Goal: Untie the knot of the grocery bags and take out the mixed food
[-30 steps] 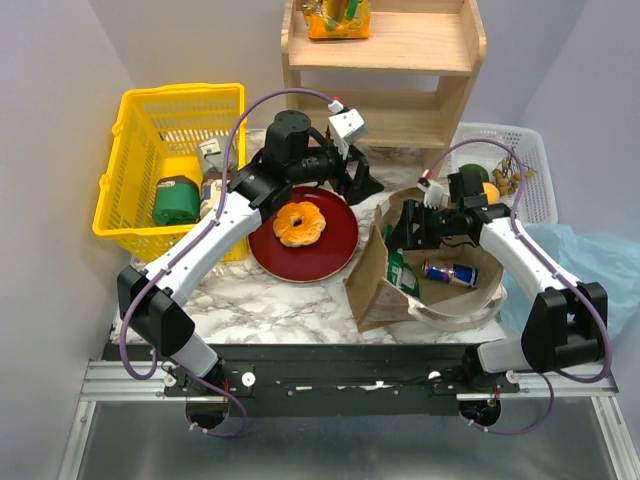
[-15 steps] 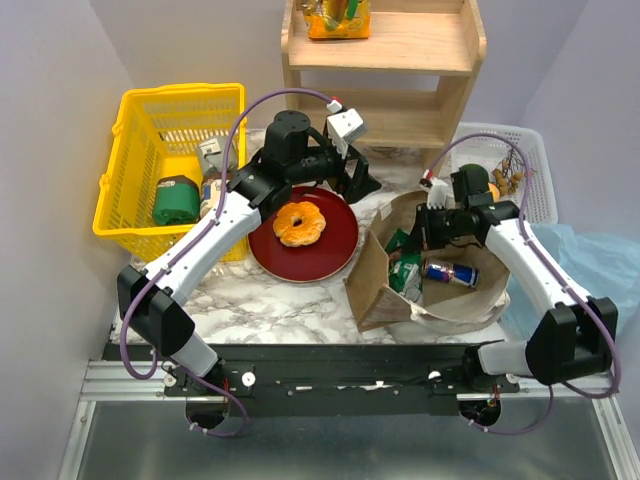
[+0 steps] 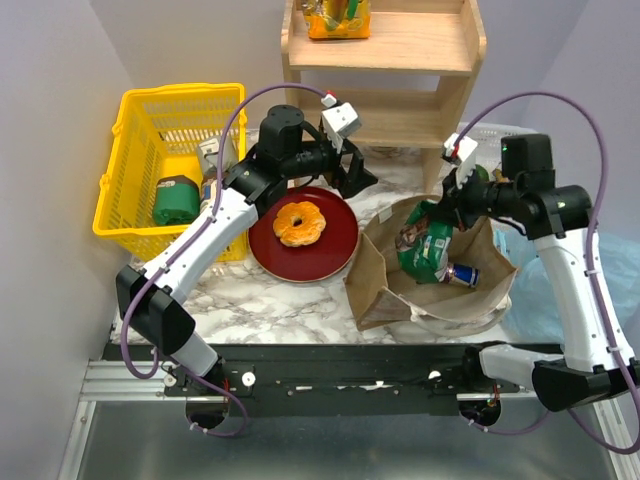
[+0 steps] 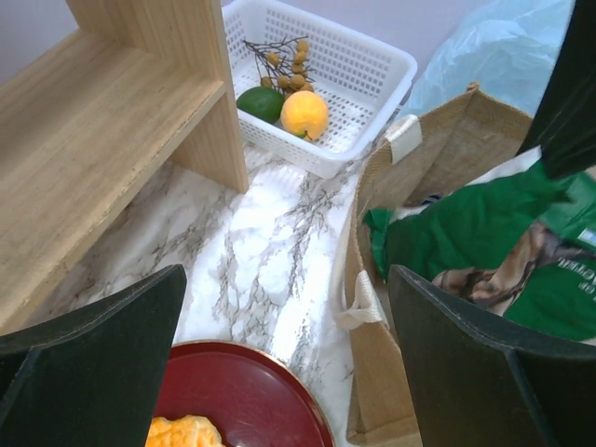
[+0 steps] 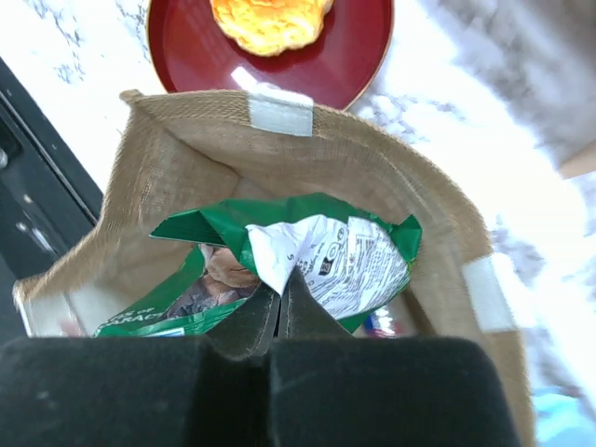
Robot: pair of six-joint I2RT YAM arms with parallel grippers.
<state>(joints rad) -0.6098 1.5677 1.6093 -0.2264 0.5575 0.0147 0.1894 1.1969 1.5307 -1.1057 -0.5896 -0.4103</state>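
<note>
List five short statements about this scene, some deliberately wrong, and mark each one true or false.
1. The right gripper is shut on the chip bag, above the brown paper bag. True.
2. The orange fruit and the green fruit lie in the white mesh tray. True.
3. The doughnut lies inside the brown paper bag. False: it sits on the red plate.
4. The left gripper is open and holds nothing. True.
5. The drink can lies in the white mesh tray. False: it lies inside the brown paper bag.
</note>
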